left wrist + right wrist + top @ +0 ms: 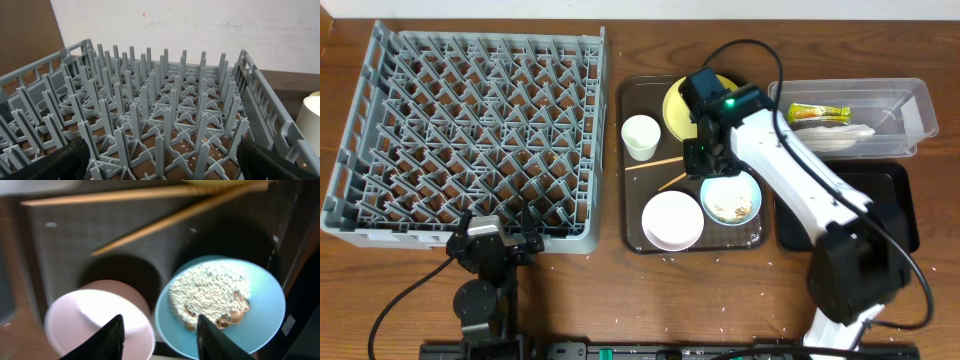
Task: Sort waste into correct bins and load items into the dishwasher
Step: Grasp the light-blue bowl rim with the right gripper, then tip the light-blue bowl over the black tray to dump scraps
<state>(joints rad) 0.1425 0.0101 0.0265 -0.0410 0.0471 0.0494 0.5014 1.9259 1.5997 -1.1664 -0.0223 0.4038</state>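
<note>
Blue bowl is seated at the near right corner of the serving tray, just beside the white bowl. A heap of rice with some brownish scraps is held in it, not yet emptied. Wrapper and napkin are noted inside the clear tub, so that part of the sorting is judged done. The black tray is partly hidden by the arm and nothing is seen on its visible part. A few loose grains are scattered on the tabletop. Rack is unloaded: plate, cup, chopsticks and both bowls are all on the serving tray. Most of the task is therefore judged outstanding.

Right end effector is partly open, fingers closing, nothing between them. It is positioned over the far left edge of the blue bowl, with the gap falling where the two bowls adjoin. Contact with the rim cannot be determined.

Left end effector is released, fingers wide apart, at the near wall of the rack, well apart from the bowl.
</note>
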